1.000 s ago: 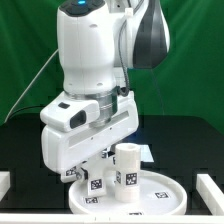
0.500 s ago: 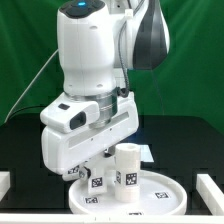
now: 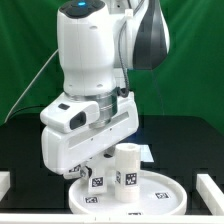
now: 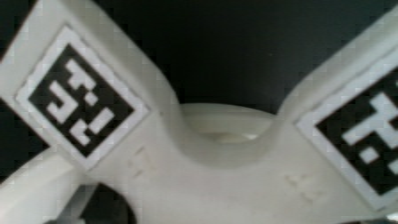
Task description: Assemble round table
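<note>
At the robot arm's white two-finger gripper [image 3: 93, 170]: fingers partly closed. Most likely holding a part.

Has closed partway since the earlier pictures: same low pose, same parts in the same places. Reads as a slow or paused stage, probably a grasp at the foot piece, not a carry.

Below the hand, flat on the black table [image 3: 190, 140]: the large rimmed round white plastic disc [image 3: 165, 194]. Upright on that disc, just beside the hand toward the exterior view's right: the thick white cylindrical plastic leg [image 3: 127, 165], tag facing the camera. Right in front of the wrist camera, filling its view: the white cross-shaped plastic foot piece [image 4: 217, 132], two tagged arms spreading from a rounded hub. Most likely touching the fingers.
</note>
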Motion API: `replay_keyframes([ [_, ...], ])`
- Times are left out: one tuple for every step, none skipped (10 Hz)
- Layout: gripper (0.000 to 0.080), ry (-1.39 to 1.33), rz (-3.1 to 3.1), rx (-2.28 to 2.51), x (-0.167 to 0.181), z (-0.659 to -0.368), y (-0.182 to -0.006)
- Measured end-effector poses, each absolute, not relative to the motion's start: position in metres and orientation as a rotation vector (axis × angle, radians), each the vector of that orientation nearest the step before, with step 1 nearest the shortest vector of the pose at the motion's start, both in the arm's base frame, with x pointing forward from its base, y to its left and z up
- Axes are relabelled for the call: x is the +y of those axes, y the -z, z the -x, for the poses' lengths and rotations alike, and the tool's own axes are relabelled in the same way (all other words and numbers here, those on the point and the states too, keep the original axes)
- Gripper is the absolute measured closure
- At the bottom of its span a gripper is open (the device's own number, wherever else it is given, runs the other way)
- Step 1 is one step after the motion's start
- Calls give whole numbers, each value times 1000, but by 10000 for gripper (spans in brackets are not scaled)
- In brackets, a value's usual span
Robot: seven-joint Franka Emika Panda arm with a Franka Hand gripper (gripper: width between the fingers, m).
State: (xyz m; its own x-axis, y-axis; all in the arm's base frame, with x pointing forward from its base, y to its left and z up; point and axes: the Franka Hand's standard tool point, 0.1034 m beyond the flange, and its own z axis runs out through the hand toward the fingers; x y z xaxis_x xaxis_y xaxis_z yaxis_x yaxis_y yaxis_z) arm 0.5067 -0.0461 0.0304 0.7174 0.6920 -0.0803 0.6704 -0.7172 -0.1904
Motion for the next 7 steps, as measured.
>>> replay_keyframes([
  [353,-188,2774,-1133,-48,-512,-41],
  [353,-149,2769,-1179,-53,-518,-56],
  [351,-101,2759,-1245,-59,-522,-69],
  [351,-58,2754,-1300,-63,-526,-85],
  [351,-16,2762,-1324,-64,-529,-102],
  [351,-28,2759,-1319,-63,-524,-98],
  [351,-38,2755,-1317,-63,-523,-94],
])
